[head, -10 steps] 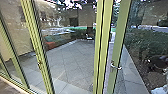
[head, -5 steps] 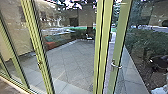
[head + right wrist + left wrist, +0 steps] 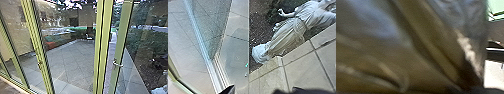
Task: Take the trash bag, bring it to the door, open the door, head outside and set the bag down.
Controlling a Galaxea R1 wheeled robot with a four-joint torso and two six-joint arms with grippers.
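1. Left wrist view: the bag (image 3: 396, 47) lies close before the camera, glossy and olive-brown with a blue-grey sheen, its film drawn into long folds, a pale crinkle along one. How the left gripper stands, I cannot tell.
2. Head view, left to right: yard (image 3: 70, 60) behind glass, green post (image 3: 106, 42), then the door (image 3: 123, 37) with its handle (image 3: 118, 64).
3. Right wrist view: white statue (image 3: 293, 27) beside tiles (image 3: 300, 65); the right gripper's state I cannot tell.
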